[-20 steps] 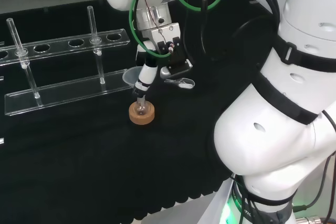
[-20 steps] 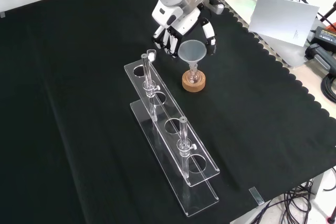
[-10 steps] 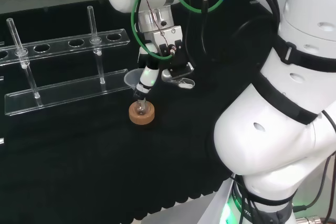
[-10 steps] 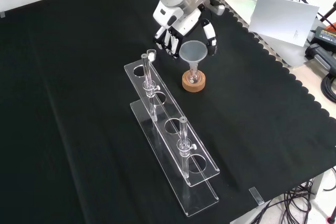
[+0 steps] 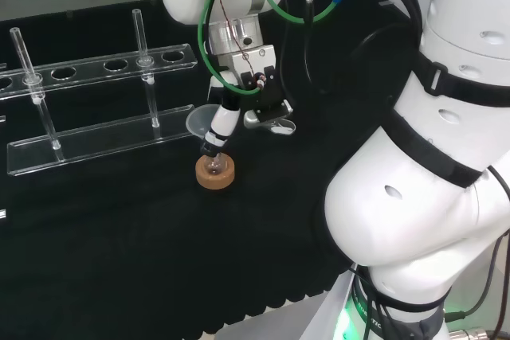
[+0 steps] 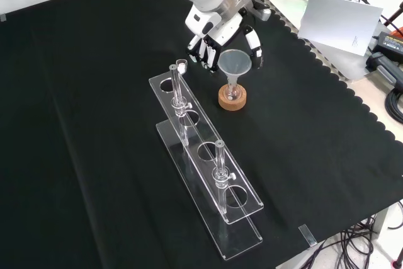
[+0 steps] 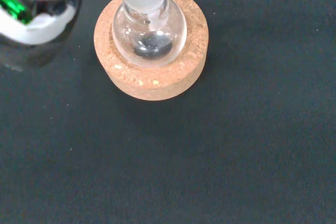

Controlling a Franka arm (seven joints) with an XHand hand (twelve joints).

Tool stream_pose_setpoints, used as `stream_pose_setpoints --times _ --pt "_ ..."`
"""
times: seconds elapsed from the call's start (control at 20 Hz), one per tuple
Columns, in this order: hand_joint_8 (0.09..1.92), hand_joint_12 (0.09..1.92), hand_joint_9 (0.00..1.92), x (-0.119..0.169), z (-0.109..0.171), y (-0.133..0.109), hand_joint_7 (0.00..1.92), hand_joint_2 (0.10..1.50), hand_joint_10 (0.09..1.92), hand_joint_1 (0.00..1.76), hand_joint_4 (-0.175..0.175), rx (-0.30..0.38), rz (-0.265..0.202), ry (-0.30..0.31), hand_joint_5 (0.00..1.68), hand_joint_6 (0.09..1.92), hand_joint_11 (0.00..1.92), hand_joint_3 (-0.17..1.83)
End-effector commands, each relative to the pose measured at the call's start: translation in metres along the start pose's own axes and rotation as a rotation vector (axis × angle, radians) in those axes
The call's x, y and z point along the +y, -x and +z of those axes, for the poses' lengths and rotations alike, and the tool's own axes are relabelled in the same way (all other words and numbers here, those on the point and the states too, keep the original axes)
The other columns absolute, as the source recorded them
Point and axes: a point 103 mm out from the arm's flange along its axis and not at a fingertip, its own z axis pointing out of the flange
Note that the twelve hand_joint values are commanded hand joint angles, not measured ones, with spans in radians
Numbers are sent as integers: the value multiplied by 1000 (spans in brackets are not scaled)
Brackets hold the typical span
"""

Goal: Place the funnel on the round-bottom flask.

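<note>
1. The hand hangs just above and behind the funnel in the front view. Its fingers are spread and fairly straight to either side of the funnel's cone, but it still seems to hold the funnel. Whether a fingertip touches the rim I cannot tell.

2. Over the last second the hand has barely moved in both the front and head views, and the funnel has shifted slightly with it. In the head view one finger reaches down beside the stem.

3. Directly below the hand, the funnel's stem sits in the neck of the round-bottom flask, which rests upright in its cork ring. The wrist view shows the frosted neck over the clear bulb.

4. Judgement: the funnel still moves with the hand, so the placing does not seem done yet.

5. Farther out from the hand, toward the front camera, stands the clear test tube rack, well apart from the flask.
</note>
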Motion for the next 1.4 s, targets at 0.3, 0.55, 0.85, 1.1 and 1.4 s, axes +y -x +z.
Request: stream_pose_setpoints --times 0.3,0.55,0.85,1.1,1.4 --pt "427 1128 615 -5 -1 0 1073 481 485 895 44 5 -5 -23 736 596 0 715" --pt "414 1092 604 -11 -5 -3 1019 475 487 836 16 17 -20 -19 597 523 0 721" --pt "383 1018 557 -13 -5 -7 902 472 516 783 1 -3 -34 -26 544 339 0 712" --pt "369 980 528 -15 -6 -4 845 478 542 765 -11 4 -29 -20 513 195 0 691" --pt "345 957 493 -13 -4 -1 747 485 557 755 -21 6 -30 -20 440 87 0 668"
